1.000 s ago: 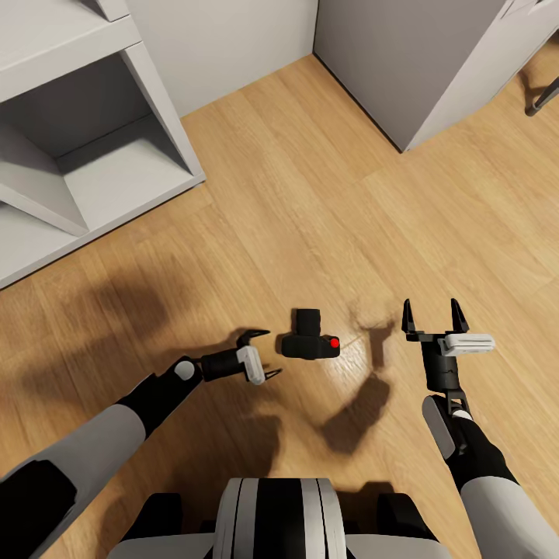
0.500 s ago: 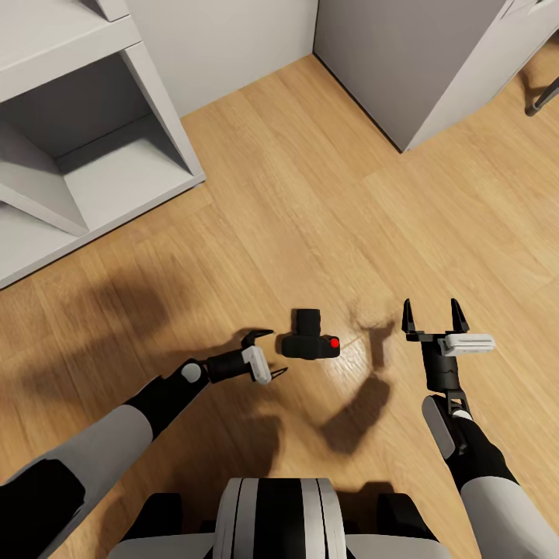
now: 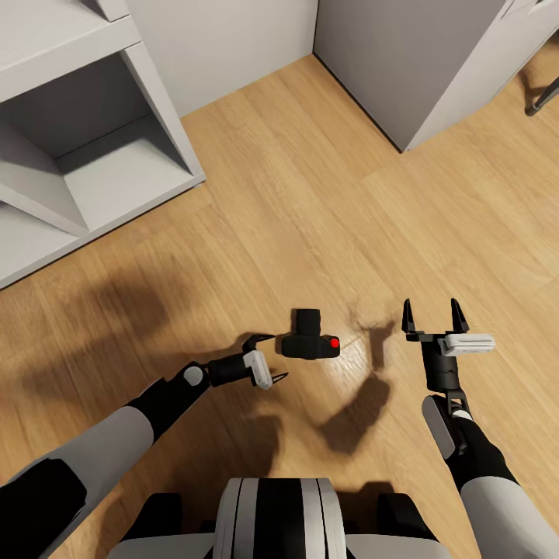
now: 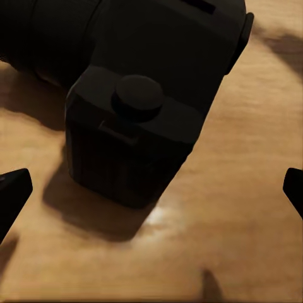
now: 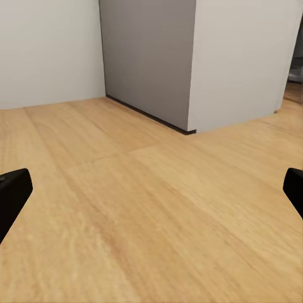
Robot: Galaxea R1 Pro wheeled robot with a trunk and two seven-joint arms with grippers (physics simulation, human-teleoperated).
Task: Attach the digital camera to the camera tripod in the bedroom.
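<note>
My left gripper (image 3: 269, 357) now sits closer to the digital camera (image 3: 310, 338) than a second ago, just beside its near side. My forearm reaches further toward it, jaws spread.

the small boxy digital camera (image 3: 310, 338) is black with a round red button on top. it lies on a light honey-toned wood plank floor (image 3: 326, 194) with darker shadow patches. the open shelf unit (image 3: 85, 140) is white, the cabinet (image 3: 404, 54) plain grey.
</note>
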